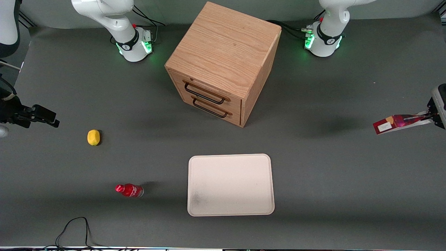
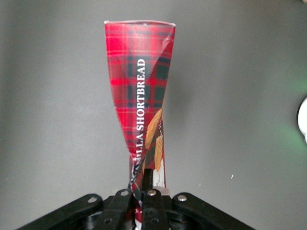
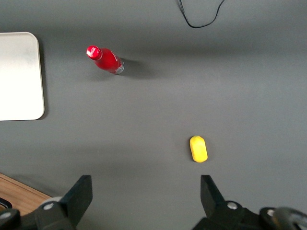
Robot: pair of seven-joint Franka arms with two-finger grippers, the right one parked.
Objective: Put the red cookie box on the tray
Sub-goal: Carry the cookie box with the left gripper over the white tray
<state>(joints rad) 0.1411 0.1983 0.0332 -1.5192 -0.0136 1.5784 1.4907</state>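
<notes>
One word, "SHORTBREAD", reads white on the red cookie box (image 2: 139,91) clenched in the pincer (image 2: 144,191).

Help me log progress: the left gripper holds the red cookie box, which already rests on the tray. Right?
Not quite. The gripper does hold the red cookie box, but the front view shows it lifted toward the working arm's end, not on the tray.

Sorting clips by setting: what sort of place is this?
Probably a robot lab bench: arms bolted to a grey mat, the gripper holding a red plaid cookie box off toward the working arm's end, cream rectangular tray waiting.
</notes>
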